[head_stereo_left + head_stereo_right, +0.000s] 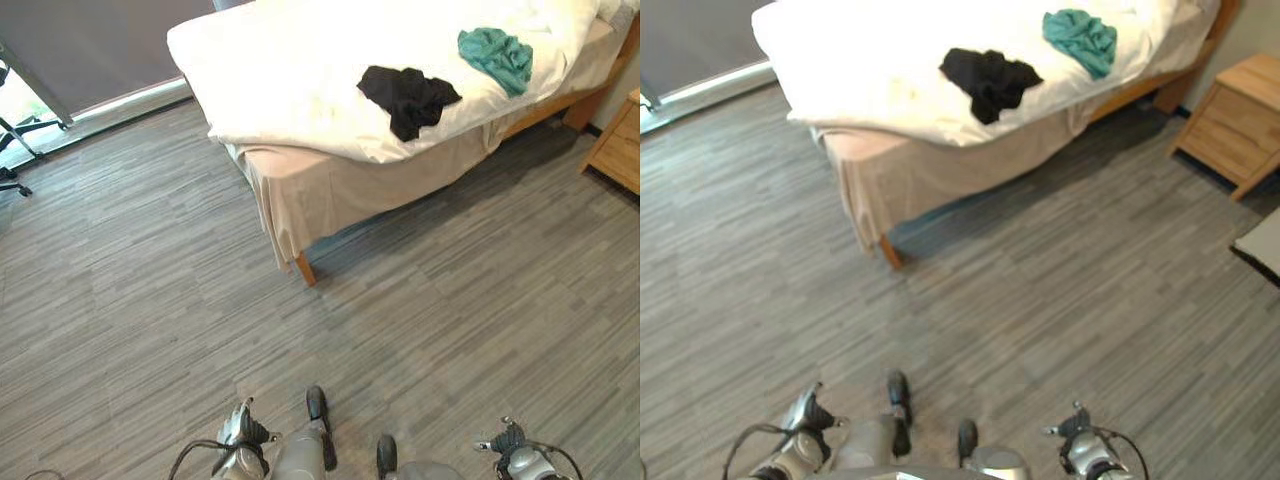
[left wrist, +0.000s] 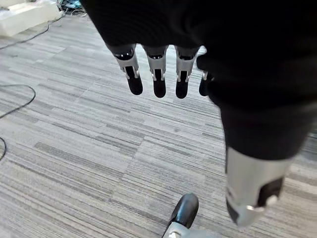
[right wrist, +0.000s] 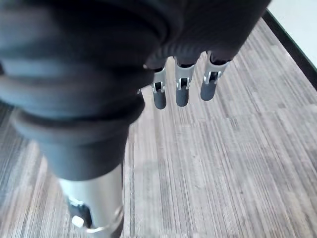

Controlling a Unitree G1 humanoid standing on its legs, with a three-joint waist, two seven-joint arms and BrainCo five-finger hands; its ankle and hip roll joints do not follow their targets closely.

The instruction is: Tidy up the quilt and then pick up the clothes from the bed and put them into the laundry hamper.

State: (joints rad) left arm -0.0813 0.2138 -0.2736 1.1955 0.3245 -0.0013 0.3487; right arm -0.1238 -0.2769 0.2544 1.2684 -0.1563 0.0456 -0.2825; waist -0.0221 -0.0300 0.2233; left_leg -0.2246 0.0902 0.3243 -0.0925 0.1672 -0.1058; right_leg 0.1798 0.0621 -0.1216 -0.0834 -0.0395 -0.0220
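Left hand (image 2: 163,64): fingers straight and relaxed, holding nothing, hanging over bare wood-pattern floor (image 1: 150,300). Right hand (image 3: 183,74): same condition, fingers loose, nothing held, also over floor.

Both hands sit at the robot's sides, well apart from the bed (image 1: 330,180), which lies at 12 to 1 o'clock across open floor. The white quilt (image 1: 290,70) covers the mattress, its long axis running from 10 toward 2 o'clock. On the quilt lie a black garment (image 1: 408,97) at about 12 o'clock and a teal garment (image 1: 496,56) at 1 o'clock, apart from each other.

Judgement: neither hand is within reach; the right hand is the nearer to both garments. Nightstand (image 1: 1232,118) stands at 2 o'clock.
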